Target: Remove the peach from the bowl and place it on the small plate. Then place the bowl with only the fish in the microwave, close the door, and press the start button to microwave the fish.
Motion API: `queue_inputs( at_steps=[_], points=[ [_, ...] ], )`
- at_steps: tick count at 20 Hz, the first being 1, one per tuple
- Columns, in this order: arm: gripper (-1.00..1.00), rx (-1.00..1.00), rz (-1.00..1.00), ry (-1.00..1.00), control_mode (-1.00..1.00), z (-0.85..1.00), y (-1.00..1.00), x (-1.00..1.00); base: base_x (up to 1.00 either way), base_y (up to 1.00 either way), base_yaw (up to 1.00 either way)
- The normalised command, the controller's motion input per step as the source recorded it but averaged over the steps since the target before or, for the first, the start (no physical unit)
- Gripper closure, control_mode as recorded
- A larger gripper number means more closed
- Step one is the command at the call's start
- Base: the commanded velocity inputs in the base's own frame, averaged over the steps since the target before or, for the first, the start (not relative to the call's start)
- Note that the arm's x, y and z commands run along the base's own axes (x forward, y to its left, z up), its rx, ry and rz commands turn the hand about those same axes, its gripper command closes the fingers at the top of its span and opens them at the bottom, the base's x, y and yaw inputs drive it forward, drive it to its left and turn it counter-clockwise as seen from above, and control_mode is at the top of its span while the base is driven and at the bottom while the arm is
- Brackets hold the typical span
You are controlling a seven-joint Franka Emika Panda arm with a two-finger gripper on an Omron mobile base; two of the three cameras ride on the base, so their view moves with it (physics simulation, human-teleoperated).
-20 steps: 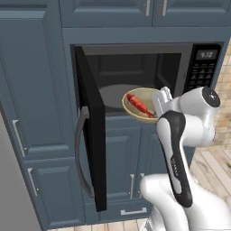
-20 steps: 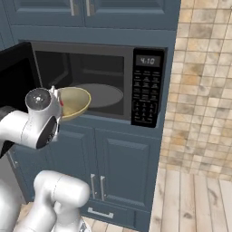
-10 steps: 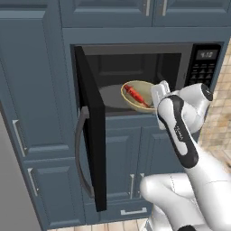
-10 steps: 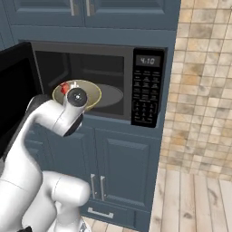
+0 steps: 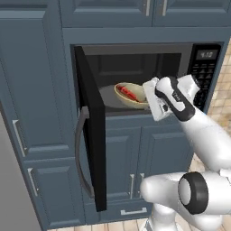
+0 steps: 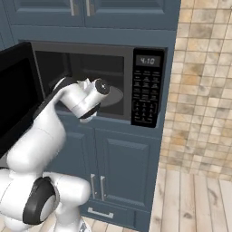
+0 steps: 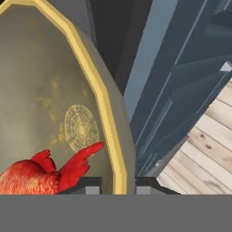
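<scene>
One bowl (image 5: 131,94) is seen at the centre of the left base view, held at the mouth of the microwave (image 5: 149,76), just above the grey turntable inside the cavity. The fish (image 5: 128,93) lies in the bowl as a slim red shape; in the hand view its red tail (image 7: 54,170) is seen at the lower left, against the olive inside of the bowl (image 7: 50,104). The claw (image 7: 118,188) is clamped on the yellow rim of the bowl, one dark finger tip (image 7: 93,189) on the inner side and the other outside. The door (image 5: 90,131) is swung wide open toward the left of the left base view, its grey handle facing outward. In the right base view the keypad panel (image 6: 147,88) is seen to the right of the cavity, with the arm reaching in from the lower left.
</scene>
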Motion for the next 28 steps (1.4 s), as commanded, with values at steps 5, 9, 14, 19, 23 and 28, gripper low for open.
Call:
queue_inputs(
  at_steps=[5,9,14,19,23,28],
  points=[
    [1.00,0.00,0.06,0.10,-1.00,-0.07,0.00,0.81,0.00,0.00,0.00],
    [1.00,0.00,0.00,0.00,-1.00,-0.23,0.00,0.65,0.00,0.00,0.00],
    [1.00,-0.08,0.00,0.00,-1.00,-0.45,0.07,0.62,0.00,0.00,0.00],
    [1.00,-0.08,0.00,0.00,-1.00,-0.29,0.18,0.48,0.00,0.00,0.00],
    [-1.00,-0.08,-0.02,-0.06,-1.00,-0.02,0.30,-0.09,0.00,0.00,0.00],
    [-1.00,-0.01,0.00,-0.30,-1.00,0.00,0.02,-0.66,0.00,0.00,0.00]
  ],
)
